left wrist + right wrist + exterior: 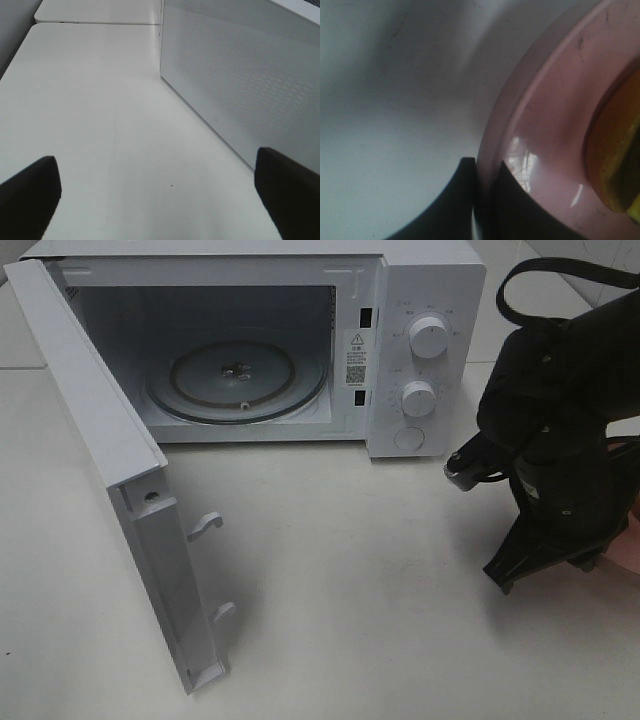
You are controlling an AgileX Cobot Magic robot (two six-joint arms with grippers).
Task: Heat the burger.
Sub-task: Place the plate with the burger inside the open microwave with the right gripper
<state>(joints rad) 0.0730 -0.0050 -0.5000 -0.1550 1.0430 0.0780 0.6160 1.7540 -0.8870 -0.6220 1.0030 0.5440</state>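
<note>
While the right gripper (pixel 479 167) pinches the rim of the pink plate (pixel 555 100), jaws almost shut on it, the burger (pixel 615 150) sits on that plate, out to the right of the microwave (pixel 425 290). Doing this well means keeping the plate level (a rim grip tips easily) and carrying it slowly onto the glass turntable (pixel 235 380), clear of the open door (pixel 100 440). The left gripper (pixel 157 172) hangs wide open, holding nothing, beside that door.

Bright, even light; glare on blurred pink plate (pixel 550 115) and burger (pixel 612 150).
</note>
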